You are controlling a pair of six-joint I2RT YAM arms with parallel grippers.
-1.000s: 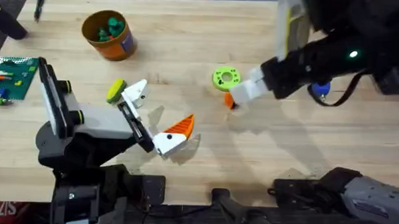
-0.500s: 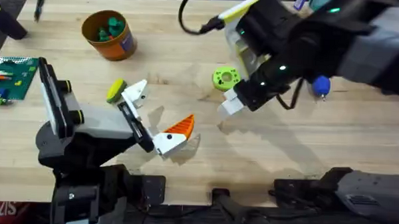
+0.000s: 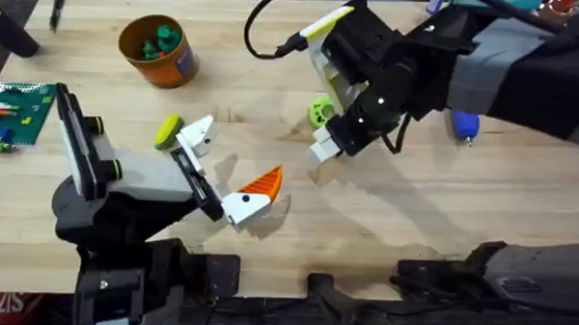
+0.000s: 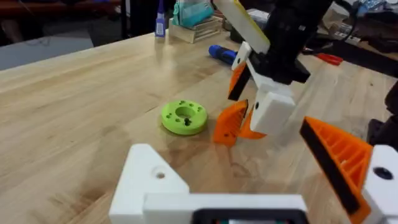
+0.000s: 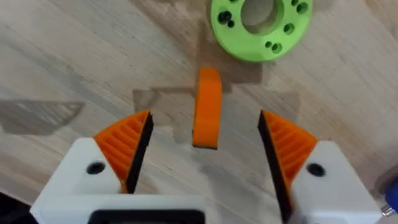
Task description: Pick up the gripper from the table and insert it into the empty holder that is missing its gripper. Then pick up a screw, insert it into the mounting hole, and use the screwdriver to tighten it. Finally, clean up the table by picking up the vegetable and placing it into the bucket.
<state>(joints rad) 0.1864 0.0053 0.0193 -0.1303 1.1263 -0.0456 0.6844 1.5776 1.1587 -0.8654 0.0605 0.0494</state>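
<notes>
Hovering over the orange tip (image 5: 207,107), right gripper (image 5: 205,146) spread wide — grasping nothing, green disc (image 5: 260,25) just beyond.

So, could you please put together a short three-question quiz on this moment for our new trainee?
1. True or false: the right gripper has closed on the loose orange gripper.
2. Which finger of the left gripper lacks an orange pad: (a) the bare white holder, (b) neither?
3. What lies just beyond the loose tip?

Key: 1. false, its jaws are open either side of it. 2. a. 3. the green ring.
</notes>
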